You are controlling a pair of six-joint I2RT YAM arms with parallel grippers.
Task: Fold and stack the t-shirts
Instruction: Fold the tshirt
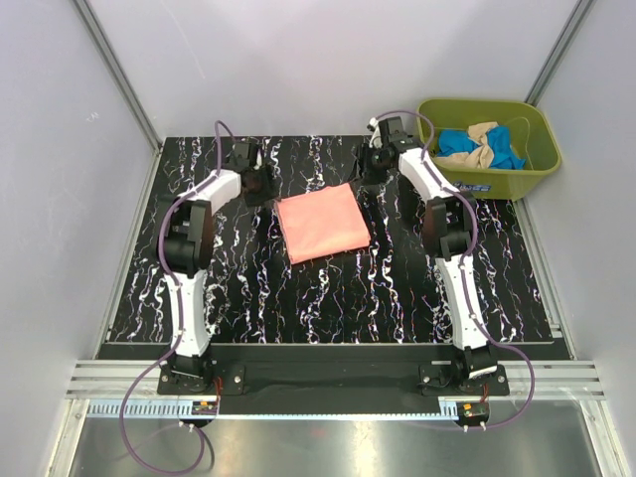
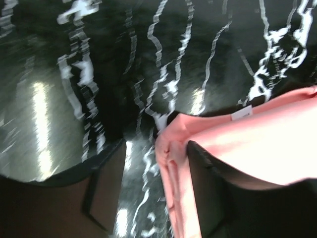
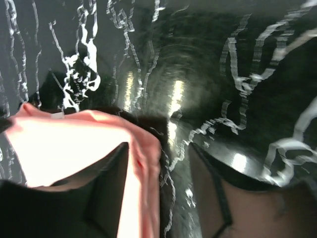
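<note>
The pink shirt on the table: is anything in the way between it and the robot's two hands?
Nothing visible. The left hand and right hand sit at the far corners of the pink shirt, each open and near the cloth edge. The green tub holding the other shirts sits apart, at the far right.

No text, brand or number can be read in any view. The salmon-pink t-shirt (image 2: 257, 148) carries a small white tag (image 2: 242, 113) at its edge, seen from both wrist cameras, but blur hides whatever may be printed on it. In the top view, a pale graduated strip (image 1: 298, 408) runs along the near rail below the arm bases; it shows fine tick marks, with any figures too small to make out.
</note>
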